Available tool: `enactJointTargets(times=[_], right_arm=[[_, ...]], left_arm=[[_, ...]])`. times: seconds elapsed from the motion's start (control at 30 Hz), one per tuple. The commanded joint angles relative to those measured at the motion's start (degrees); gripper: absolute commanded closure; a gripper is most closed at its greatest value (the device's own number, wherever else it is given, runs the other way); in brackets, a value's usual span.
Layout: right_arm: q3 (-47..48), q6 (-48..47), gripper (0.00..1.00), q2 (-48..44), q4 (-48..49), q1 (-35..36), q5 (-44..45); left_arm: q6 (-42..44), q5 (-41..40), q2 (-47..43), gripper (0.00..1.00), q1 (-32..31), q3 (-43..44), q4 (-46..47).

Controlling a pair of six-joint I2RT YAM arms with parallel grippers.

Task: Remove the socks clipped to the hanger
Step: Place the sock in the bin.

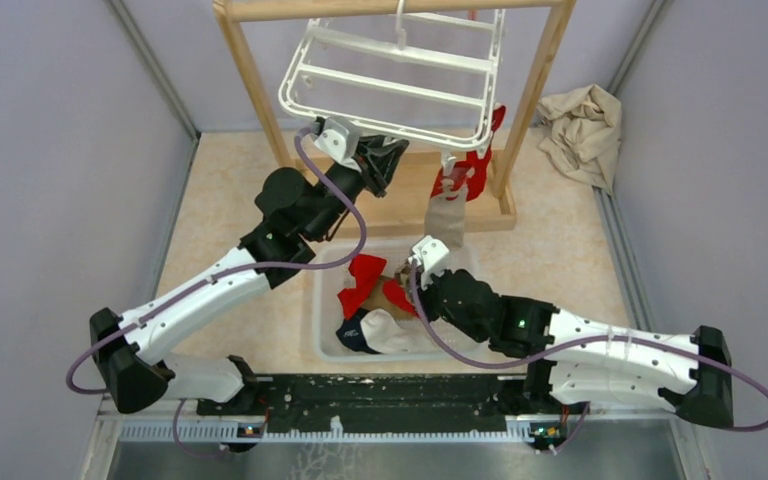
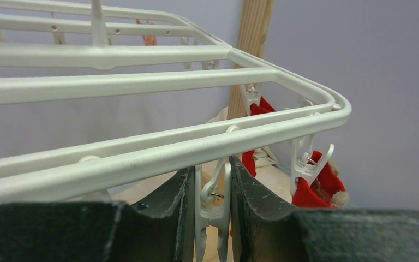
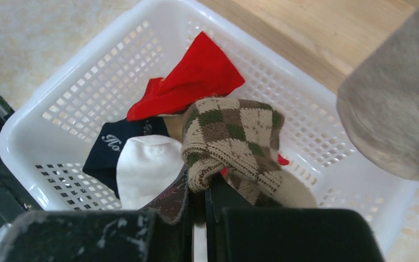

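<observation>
The left gripper reaches up to the near rail of the hanger, its two fingers closed on either side of a white clip that dangles from that rail. The hanger hangs tilted from the wooden frame. At the hanger's right corner, well to the right of the gripper, a clipped red sock hangs beside a tan sock, whose toe drops toward the basket.

In the middle of the table, just in front of the frame's base, the white perforated basket holds a loose red sock, a navy sock and a white sock. Over it the right gripper is clamped tight on a diamond-check sock in brown, green and cream, which is bunched above the pile.

The beige speckled tabletop shows between the basket and each lavender-grey side wall. The walls stand close on both sides and behind. A crumpled beige cloth lies in the far right corner, apart from the frame. Both arm bases sit on a dark rail at the near edge.
</observation>
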Motion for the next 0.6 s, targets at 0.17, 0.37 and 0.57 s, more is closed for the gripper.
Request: enactJointTargets(times=[0.17, 0.37, 0.57], right_arm=[[2.5, 1.9, 1.00, 8.4, 6.1, -1.6, -8.0], [3.4, 2.3, 0.81, 12.2, 6.3, -3.5, -11.2], [4.4, 2.2, 0.45, 13.0, 4.6, -3.8, -11.9]], left_arm=[[-5.8, -0.9, -3.5, 0.84, 6.2, -2.2, -5.3], [-7.5, 0.9, -4.9, 0.84, 9.9, -2.8, -6.9], [-8.1, 1.8, -5.4, 0.83, 12.6, -2.0, -8.5]])
